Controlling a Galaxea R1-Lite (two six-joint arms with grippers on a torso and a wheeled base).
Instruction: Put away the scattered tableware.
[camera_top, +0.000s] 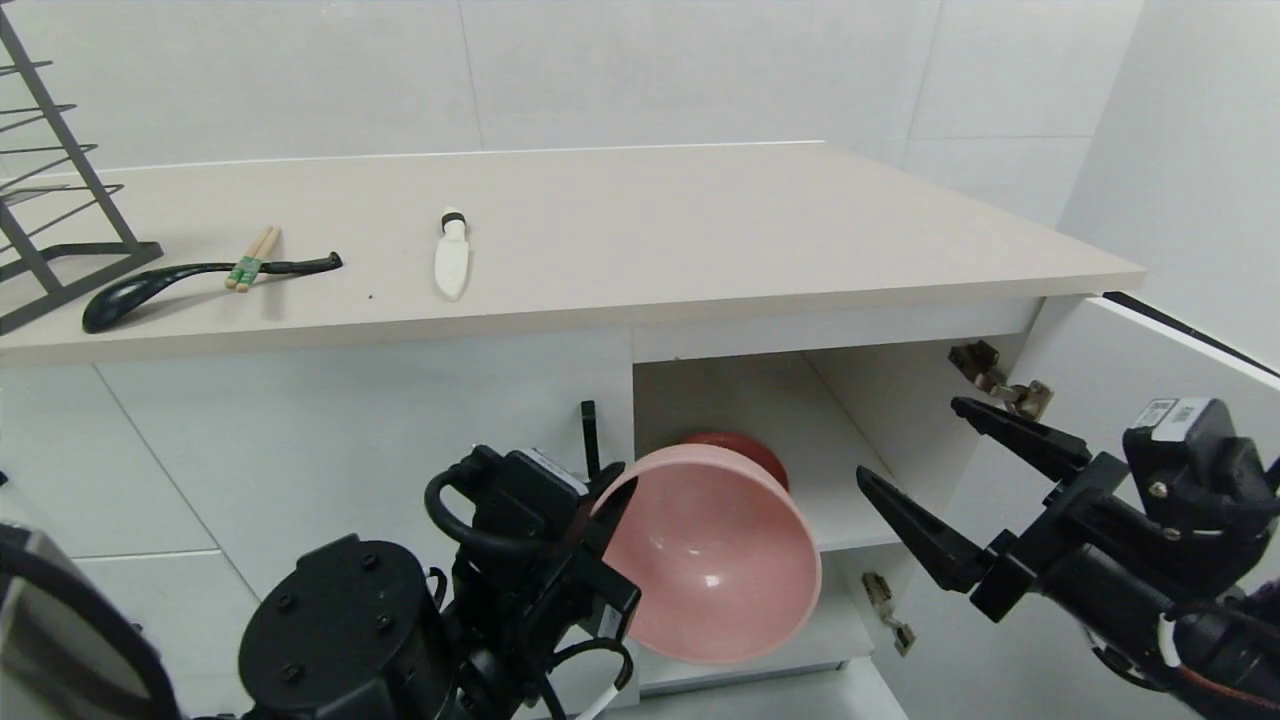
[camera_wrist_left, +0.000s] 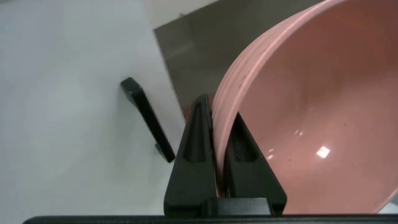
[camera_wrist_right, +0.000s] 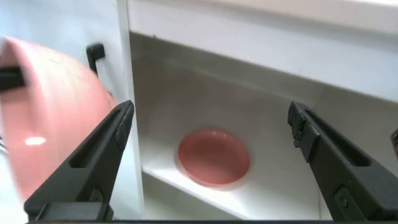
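Now, left end effector (camera_top: 608, 500): clamped on the rim of the bowl (camera_top: 715, 560).
Bowl: pink, tilted, in front of the open cabinet (camera_top: 740, 390).
Right end effector (camera_top: 908, 440): spread wide, holds nothing, beside the door (camera_top: 1120, 380).
Shelf (camera_top: 815, 485): one red dish (camera_top: 745, 450).
Desk (camera_top: 700, 220): spoon (camera_top: 190, 280), chopsticks (camera_top: 252, 258) over its handle, knife (camera_top: 452, 258) apart.
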